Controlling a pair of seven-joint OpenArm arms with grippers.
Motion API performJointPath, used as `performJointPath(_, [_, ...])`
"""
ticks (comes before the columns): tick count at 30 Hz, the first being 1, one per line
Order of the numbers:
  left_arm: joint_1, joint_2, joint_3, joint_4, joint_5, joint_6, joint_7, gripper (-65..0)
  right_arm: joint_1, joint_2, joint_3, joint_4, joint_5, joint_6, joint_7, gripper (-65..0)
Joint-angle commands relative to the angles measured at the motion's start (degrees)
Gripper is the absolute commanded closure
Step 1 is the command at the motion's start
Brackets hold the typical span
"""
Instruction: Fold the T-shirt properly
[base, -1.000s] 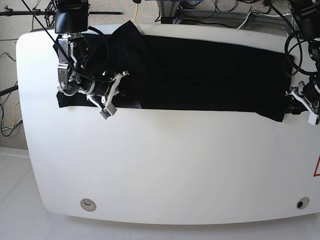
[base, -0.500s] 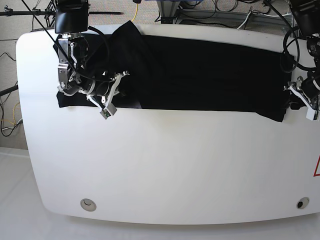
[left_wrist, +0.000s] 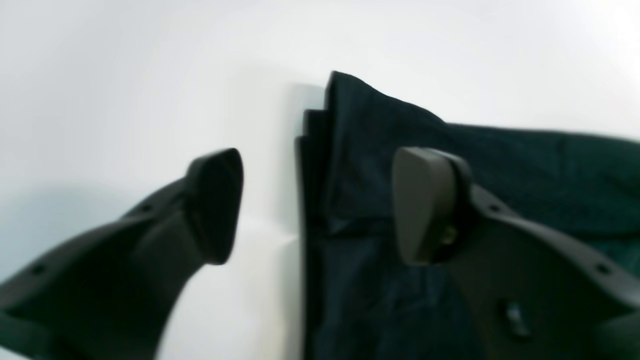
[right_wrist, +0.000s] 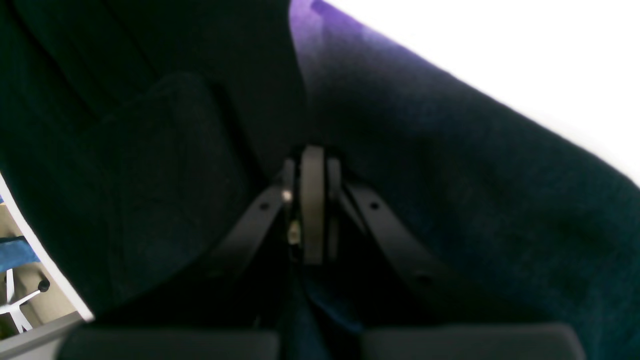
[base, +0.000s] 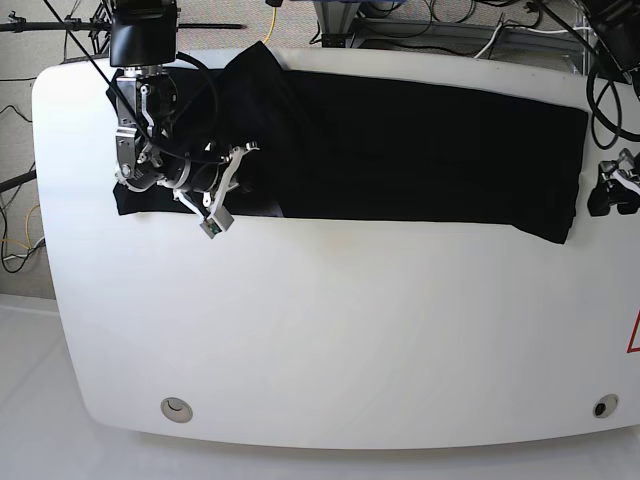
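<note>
My left pincer (left_wrist: 317, 205) has let go and backed off, spread wide; my right pincer (right_wrist: 312, 200) is shut on nothing above the T-shirt (base: 420, 150), soft, limp; grip layered right corners.

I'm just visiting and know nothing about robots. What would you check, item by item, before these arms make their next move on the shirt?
1. Left gripper has let go: ok, jaws apart, nothing between them.
2. Left gripper clear of the T-shirt: cannot tell, one jaw hangs over its edge.
3. Right gripper shut on the cloth: not ok, fabric lying below the closed jaws.
4. T-shirt lying in a flat band: ok on the released end.
5. T-shirt fully on the table: not ok, a bit overhangs the far edge.
</note>
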Motion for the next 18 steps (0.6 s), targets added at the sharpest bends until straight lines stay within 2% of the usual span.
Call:
performJointPath(1, [-1.17,-1.43,-0.27,-1.2,-0.85,-0.3,1.26,-35.1,0.32,0.33,0.03,0.73,-0.98,-0.17,-0.92,0.0])
performJointPath(5, [-1.71,-2.72,-0.04,-4.89,1.59,-0.3,1.42,-33.2,0.28,0.3,0.05,0.73,-1.08,-0.19,-0.76,0.0])
performJointPath(13, [-3.48,-4.96,7.49,-14.88,9.15,-0.3,-10.92,-35.7,0.31,0.33,0.02,0.66,-0.98,-0.24,-0.69,0.0])
performJointPath(18, [-4.43,-5.28,12.24,-16.99,11.71,-0.3,-13.47,-35.9,0.37,0.38,0.15,0.77,-1.18,-0.34,-0.72,0.0])
